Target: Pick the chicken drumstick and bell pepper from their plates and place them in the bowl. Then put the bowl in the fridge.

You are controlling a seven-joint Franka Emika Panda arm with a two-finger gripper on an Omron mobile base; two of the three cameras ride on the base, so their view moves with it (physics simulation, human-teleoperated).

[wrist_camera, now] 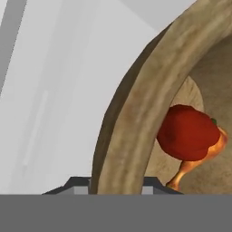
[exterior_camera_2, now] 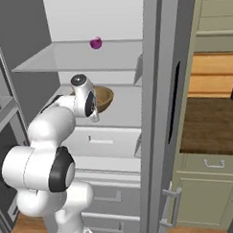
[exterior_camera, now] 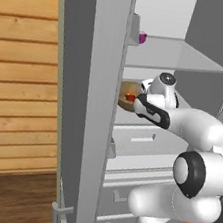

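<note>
One bowl (wrist_camera: 131,113), one bell pepper (wrist_camera: 188,132), one chicken drumstick (wrist_camera: 192,166), one purple item (exterior_camera_2: 96,43)

Wooden bowl (wrist_camera: 136,104) in fridge (exterior_camera: 95,81), red pepper (wrist_camera: 188,133) atop drumstick (wrist_camera: 192,165).

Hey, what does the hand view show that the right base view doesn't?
Hand view: the red bell pepper lying on the chicken drumstick inside the bowl, and the gripper fingers on either side of the bowl's rim. Right base view: a small purple item on the shelf above, the drawers and wooden cabinets. Both: the bowl and the fridge interior.

Wood-plank wall (exterior_camera: 18,69), sage-green cabinets (exterior_camera_2: 208,191)
</note>
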